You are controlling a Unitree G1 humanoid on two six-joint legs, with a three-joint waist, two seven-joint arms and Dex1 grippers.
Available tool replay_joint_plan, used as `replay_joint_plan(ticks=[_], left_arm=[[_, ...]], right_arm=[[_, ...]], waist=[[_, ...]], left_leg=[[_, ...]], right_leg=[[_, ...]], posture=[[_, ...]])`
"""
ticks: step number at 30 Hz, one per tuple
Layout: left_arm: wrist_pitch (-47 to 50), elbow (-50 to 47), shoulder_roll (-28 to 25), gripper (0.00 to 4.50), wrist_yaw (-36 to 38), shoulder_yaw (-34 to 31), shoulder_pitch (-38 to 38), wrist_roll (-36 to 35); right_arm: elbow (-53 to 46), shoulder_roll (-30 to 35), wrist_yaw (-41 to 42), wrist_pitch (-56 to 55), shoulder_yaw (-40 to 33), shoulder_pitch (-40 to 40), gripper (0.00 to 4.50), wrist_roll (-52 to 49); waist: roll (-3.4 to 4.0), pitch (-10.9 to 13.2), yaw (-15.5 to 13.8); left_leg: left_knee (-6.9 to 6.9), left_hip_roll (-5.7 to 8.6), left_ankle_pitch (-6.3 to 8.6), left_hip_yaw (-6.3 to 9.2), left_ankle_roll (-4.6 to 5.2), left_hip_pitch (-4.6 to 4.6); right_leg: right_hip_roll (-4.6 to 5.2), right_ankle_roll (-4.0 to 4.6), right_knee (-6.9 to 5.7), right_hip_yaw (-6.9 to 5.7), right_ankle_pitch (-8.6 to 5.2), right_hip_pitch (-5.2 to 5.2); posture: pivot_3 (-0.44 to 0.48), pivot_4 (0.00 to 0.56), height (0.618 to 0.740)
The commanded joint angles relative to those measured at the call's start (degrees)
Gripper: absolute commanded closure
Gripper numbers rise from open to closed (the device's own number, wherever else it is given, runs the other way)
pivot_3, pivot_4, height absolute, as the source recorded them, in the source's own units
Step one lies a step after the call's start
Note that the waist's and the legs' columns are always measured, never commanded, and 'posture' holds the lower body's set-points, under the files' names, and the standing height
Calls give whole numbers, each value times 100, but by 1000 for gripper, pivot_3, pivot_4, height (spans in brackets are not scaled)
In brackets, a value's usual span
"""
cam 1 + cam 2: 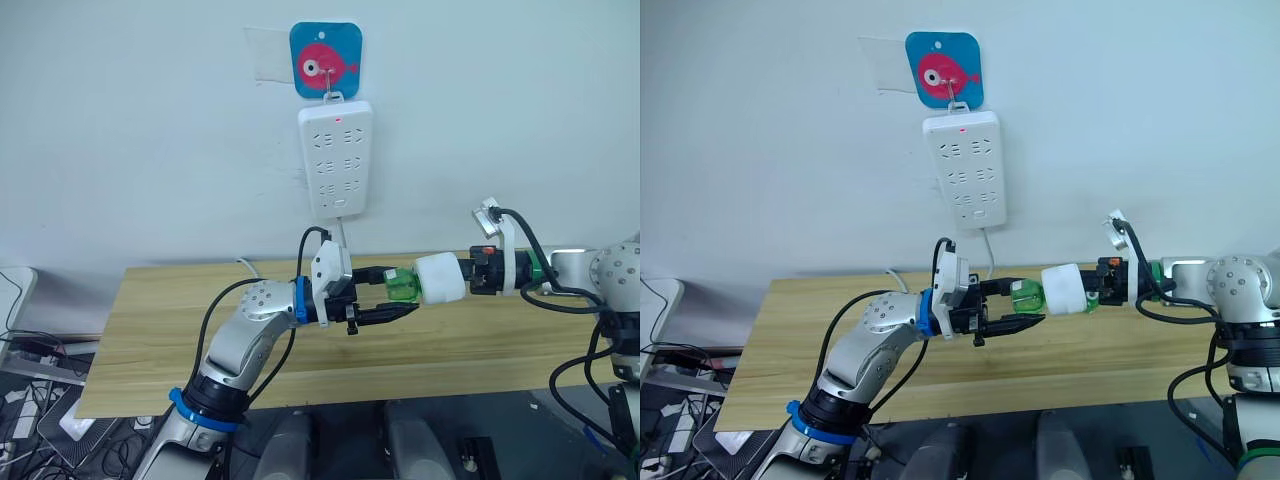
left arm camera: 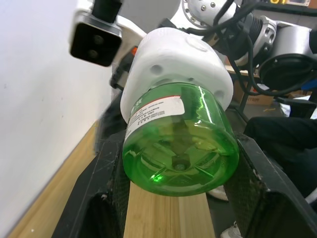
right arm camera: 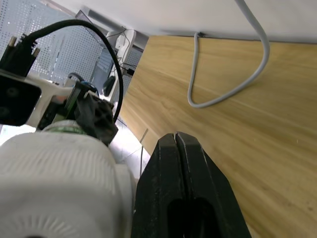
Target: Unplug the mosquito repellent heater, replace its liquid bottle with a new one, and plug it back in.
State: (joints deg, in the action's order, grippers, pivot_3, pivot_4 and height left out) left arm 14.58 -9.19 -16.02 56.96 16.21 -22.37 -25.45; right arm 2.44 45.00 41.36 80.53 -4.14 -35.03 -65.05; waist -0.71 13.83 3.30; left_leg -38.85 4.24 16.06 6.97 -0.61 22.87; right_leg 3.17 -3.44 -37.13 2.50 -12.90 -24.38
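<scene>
Heater (image 1: 440, 278) between both grippers — above table (image 1: 180, 340), below power strip (image 1: 336, 160)

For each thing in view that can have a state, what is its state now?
mosquito repellent heater: unplugged, held above the table by the left gripper, bottle attached.
green liquid bottle: between the fingers of the left gripper.
power strip: hanging on the wall, red light on, sockets free.
wooden table: a grey cable lies on it.

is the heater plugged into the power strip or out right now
Out. The mosquito repellent heater is held in mid-air above the table by the left gripper, well below the power strip on the wall, whose sockets are bare.
</scene>
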Motion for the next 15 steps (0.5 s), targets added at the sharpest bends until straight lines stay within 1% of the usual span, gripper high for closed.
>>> replay_joint_plan(ticks=[1,5,8,12,15], left_arm=[[-122,-51,4,2275,-315,-386,-153,46],[-159,-4,-3,2275,-341,-381,-184,86],[-166,4,-9,2275,-351,-390,-188,93],[-174,15,-23,2275,-361,-393,-194,106],[-187,30,-43,2275,-364,-397,-197,115]], right_arm=[[-638,30,427,619,-38,217,4475,-609],[-810,2,437,866,-135,369,4475,-727],[-884,-54,408,870,-174,430,4475,-637],[-756,-115,360,792,-216,395,4475,-450],[-812,-109,432,918,-238,369,4475,-570]], waist=[[0,0,-2],[0,0,-4],[0,0,-3],[0,0,-3],[0,0,-4]], left_leg=[[0,-1,0,2,0,0],[0,1,0,0,0,0],[0,1,0,-1,0,-1],[0,1,0,-1,0,-1],[0,1,0,-1,0,0]], right_leg=[[0,0,0,-1,0,0],[0,0,1,0,0,2],[0,0,1,0,0,2],[-1,0,1,0,0,2],[-1,0,1,-1,0,2]], posture=[[-130,216,740],[-130,217,740],[-128,218,740],[-128,218,740],[-126,220,740]])
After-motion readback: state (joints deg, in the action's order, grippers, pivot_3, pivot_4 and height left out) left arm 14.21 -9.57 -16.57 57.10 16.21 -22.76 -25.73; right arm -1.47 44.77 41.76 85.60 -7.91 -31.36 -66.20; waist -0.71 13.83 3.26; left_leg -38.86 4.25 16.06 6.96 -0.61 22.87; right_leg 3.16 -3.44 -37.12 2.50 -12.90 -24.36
